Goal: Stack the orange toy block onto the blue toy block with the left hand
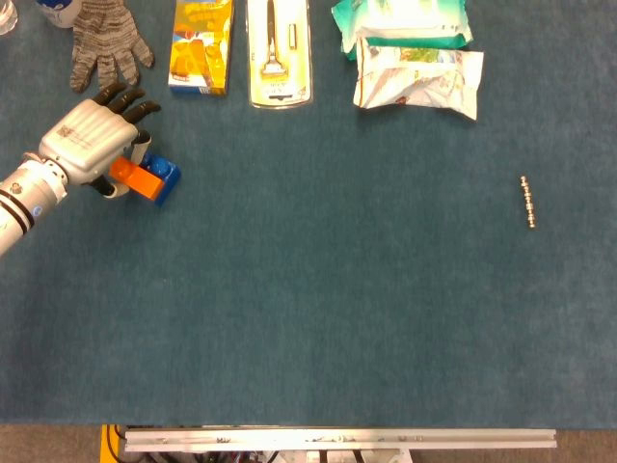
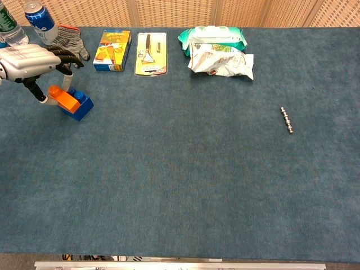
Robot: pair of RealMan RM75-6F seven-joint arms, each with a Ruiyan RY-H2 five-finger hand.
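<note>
Orange block, upper left, sits partly over our blue block; left hand pinches it, fingers curled, to seat it.

Left hand: showing a silver-grey metallic back shell, ribbed lengthwise where the fingers begin.
Marking: carrying a small printed patch on the back shell; its text is reading too small to make out.
Fingers: running black from the base, the pinching one ending in a pale tip.
Thumb: appearing black along its length, ending in a pale tip in the chest view.
Wrist: showing a white cylindrical section with a small blue spot on it.
Forearm: continuing white, banded by dark rings, and running off the left edge of the head view.
</note>
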